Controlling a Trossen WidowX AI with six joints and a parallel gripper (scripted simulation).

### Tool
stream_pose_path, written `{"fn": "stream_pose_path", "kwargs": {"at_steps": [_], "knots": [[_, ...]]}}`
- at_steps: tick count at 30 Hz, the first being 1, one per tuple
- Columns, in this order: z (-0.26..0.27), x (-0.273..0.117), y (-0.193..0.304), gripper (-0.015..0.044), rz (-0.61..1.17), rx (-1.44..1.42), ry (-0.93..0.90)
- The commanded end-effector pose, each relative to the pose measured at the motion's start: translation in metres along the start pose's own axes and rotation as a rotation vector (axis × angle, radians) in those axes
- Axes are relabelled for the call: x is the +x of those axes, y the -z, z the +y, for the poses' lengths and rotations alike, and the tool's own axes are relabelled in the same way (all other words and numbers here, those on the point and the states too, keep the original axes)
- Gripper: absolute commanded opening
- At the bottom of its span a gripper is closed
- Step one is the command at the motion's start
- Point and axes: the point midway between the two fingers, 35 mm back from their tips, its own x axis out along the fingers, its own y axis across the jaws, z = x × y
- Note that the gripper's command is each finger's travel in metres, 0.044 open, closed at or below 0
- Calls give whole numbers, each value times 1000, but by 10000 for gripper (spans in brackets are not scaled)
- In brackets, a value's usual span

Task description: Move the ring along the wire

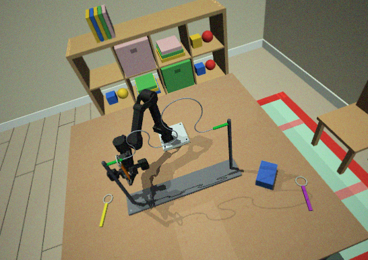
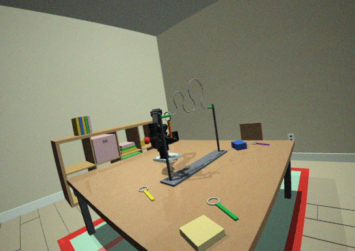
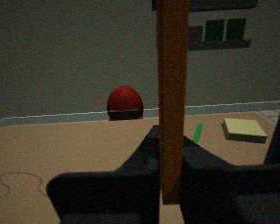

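Gripping the flat orange handle (image 1: 126,173) (image 2: 170,129) (image 3: 172,100) between its two black fingers, the black parallel-jaw gripper (image 1: 130,180) (image 2: 173,136) (image 3: 161,130) is closed on the handle beside the near post. The handle hangs below a small pale metal ring (image 1: 116,160) (image 2: 164,116), which encircles the green sleeve (image 1: 111,163) (image 2: 165,116) at the near end of the wire; whether the ring touches the sleeve cannot be told. This sleeve adjoins the dark upright post (image 1: 118,184) (image 2: 165,150) nearer the exterior viewpoint. The thin grey wire (image 1: 202,110) (image 2: 203,92) runs in tall loops from this sleeve to a second green sleeve (image 1: 220,126) (image 2: 210,107), which meets the opposite dark post (image 1: 230,145) (image 2: 215,127). Both posts stand on a long grey base plate (image 1: 189,182) (image 2: 198,167). The black jointed arm (image 1: 137,120) rises from a white mounting plate (image 1: 184,134) (image 2: 177,155) behind the wire. On the brown table lie a yellow-handled ring tool (image 1: 104,214) (image 2: 149,195) near the gripped end, a purple-handled ring tool (image 1: 307,198) (image 2: 262,144) and a blue block (image 1: 267,174) (image 2: 238,144) beyond the opposite post, and, in the exterior view, a green-handled ring tool (image 2: 226,211) (image 3: 198,132) near a pale yellow block (image 2: 202,231) (image 3: 244,129).
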Motion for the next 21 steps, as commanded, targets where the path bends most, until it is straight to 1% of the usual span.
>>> {"fn": "stream_pose_path", "kwargs": {"at_steps": [1, 21], "knots": [[0, 0, -2, -150, -3, -1, 5], [4, 0, -2, -150, -2, 0, 5]]}}
